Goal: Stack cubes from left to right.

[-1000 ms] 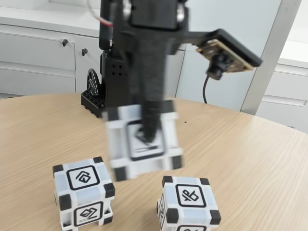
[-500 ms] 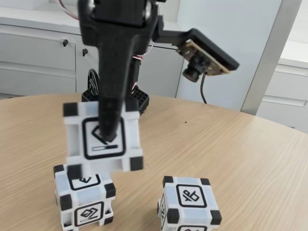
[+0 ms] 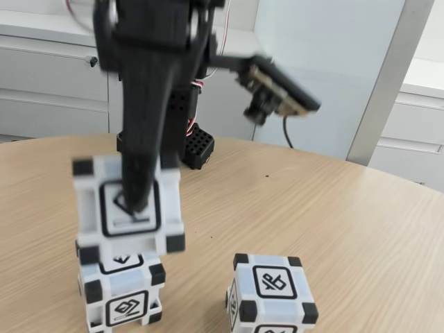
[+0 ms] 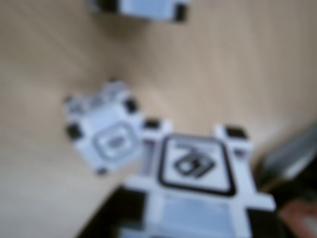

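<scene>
While gripper (image 3: 135,201) clamps 1 cube (image 3: 128,207), it's over another (image 3: 121,291).

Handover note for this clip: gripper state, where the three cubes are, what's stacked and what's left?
Gripper: shut on the carried cube, holding it in the air.
Carried cube: just above the left cube in the fixed view, overlapping its top edge; whether they touch I cannot tell. The wrist view is blurred and shows it offset from the cube below.
Right cube: alone on the table, untouched.
Done: one cube picked up and brought over the left cube.
Left: lower, align and release it; then add the right cube to the stack.
</scene>
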